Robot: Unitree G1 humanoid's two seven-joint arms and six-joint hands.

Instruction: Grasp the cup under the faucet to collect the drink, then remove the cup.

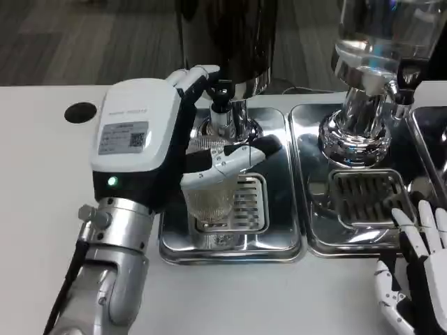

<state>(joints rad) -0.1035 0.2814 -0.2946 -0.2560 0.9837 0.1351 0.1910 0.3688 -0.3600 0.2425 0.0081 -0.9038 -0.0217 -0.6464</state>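
Observation:
A clear ribbed cup [211, 201] stands on the drip grate [250, 202] of the left steel tray [230, 248], directly below the black-handled faucet [222, 105] of the dark dispenser. My left hand [150, 136] is at the faucet's black handle, its fingers [234, 159] crossing the cup's upper front. Whether the cup holds any liquid is unclear. My right hand [412, 272] rests near the table's front right corner, fingers spread and holding nothing.
A second dispenser with a clear tank [377, 35] and chrome base [355, 132] stands on the right steel tray [353, 248] with its own grate [367, 195]. A black round hole [79, 112] sits in the white table at the left.

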